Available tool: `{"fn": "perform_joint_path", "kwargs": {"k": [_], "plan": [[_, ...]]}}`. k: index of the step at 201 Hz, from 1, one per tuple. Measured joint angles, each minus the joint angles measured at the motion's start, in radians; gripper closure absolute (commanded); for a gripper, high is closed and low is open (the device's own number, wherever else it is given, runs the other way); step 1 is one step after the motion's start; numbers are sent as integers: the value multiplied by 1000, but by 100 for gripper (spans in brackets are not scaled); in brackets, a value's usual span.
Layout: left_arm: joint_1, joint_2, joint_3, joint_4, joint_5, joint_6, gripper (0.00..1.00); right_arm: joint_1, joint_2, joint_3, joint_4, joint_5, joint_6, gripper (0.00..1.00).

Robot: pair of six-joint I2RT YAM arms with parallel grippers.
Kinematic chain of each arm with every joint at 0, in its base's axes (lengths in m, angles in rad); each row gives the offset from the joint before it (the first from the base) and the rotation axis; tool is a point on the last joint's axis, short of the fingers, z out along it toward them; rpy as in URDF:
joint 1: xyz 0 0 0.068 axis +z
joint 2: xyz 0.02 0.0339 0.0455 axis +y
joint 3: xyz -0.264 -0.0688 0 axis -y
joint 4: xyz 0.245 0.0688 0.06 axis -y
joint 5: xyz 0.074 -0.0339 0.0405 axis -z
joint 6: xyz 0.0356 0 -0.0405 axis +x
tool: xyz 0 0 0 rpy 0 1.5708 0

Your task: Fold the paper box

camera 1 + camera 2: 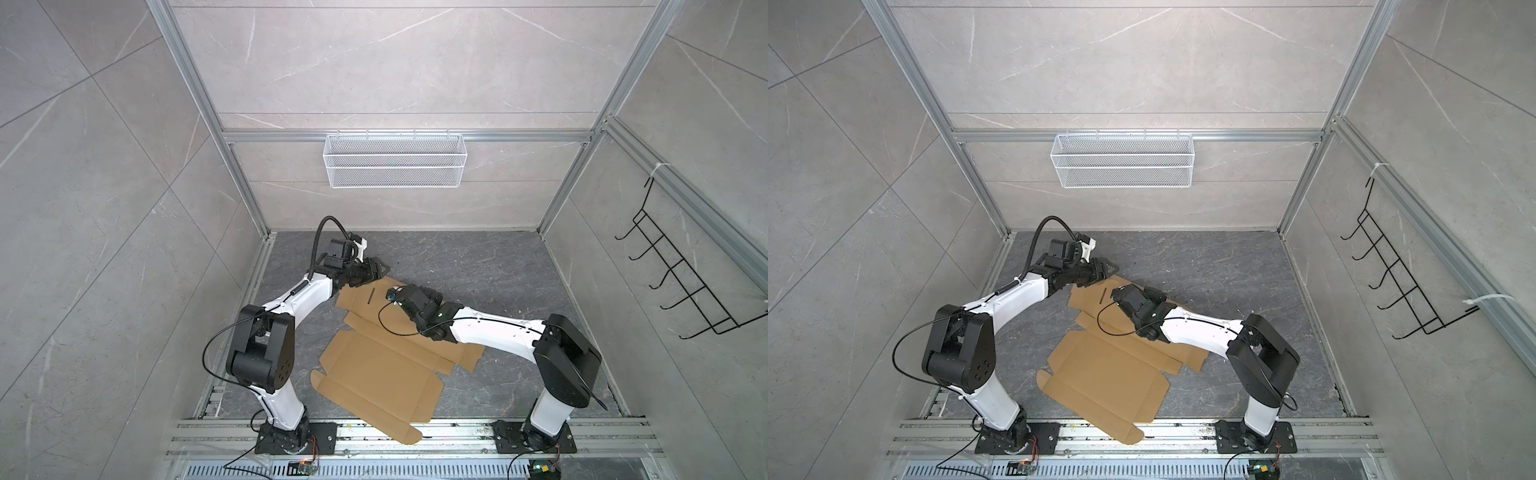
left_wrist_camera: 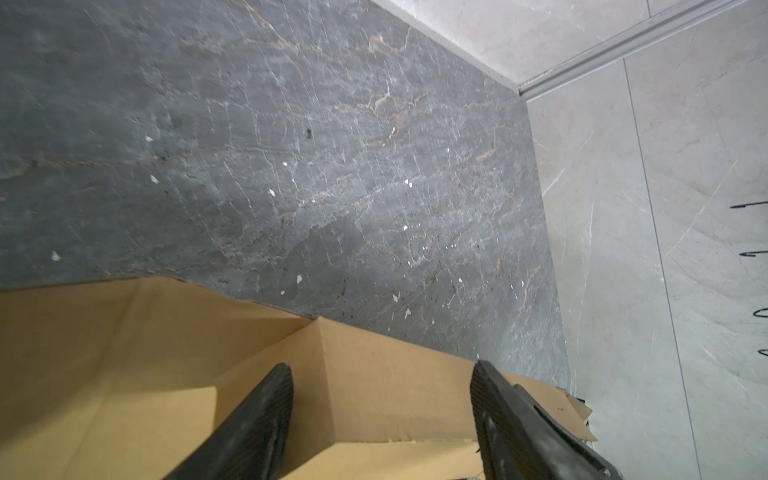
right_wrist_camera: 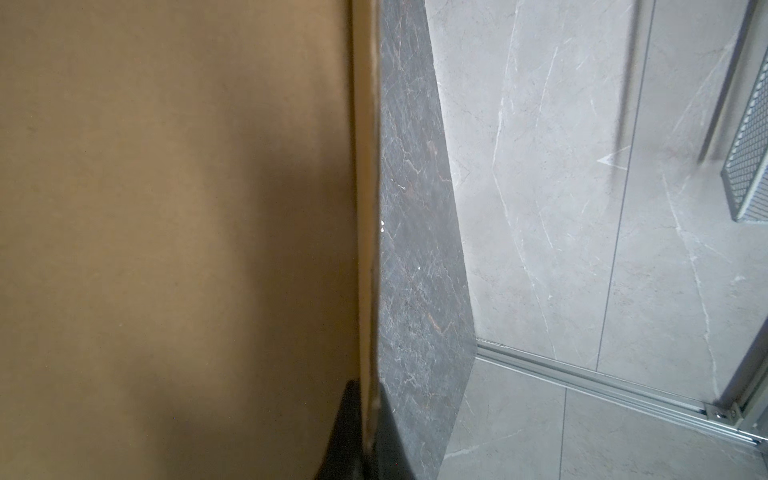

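The paper box (image 1: 382, 374) is a brown cardboard blank lying mostly flat on the dark marble floor in both top views (image 1: 1106, 374). Its far end has a flap raised. My right gripper (image 3: 369, 405) is shut on the thin edge of that raised flap (image 3: 365, 208); in a top view it sits over the blank's far part (image 1: 401, 291). My left gripper (image 2: 381, 368) is open at the blank's far left corner (image 1: 381, 269). Its two fingers (image 2: 266, 415) stand apart over a creased cardboard panel (image 2: 374, 399), not pinching it.
A white wire mesh basket (image 1: 392, 160) hangs on the back wall. A black wire hook rack (image 1: 685, 282) hangs on the right wall. The blank's near flap (image 1: 409, 436) overlaps the aluminium front rails (image 1: 457, 432). Bare marble floor (image 1: 478, 266) lies beyond the box.
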Motion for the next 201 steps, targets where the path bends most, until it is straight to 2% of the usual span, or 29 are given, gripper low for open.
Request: {"fn": "perform_joint_path", "kwargs": {"k": [82,127,179,201], "plan": [[-18,-29,-38,27,-26,-27,30,2,2,8,-16,2,1,100],[5,-93,-38,-58,-48,26,30,2,2,8,-5,2,-1,100],[194,-248,-108,-115,-107,137,29,5,-11,-1,19,-11,-45,100],[251,-257,-134,-134,-127,221,29,6,-17,-1,29,-24,-72,100]]}}
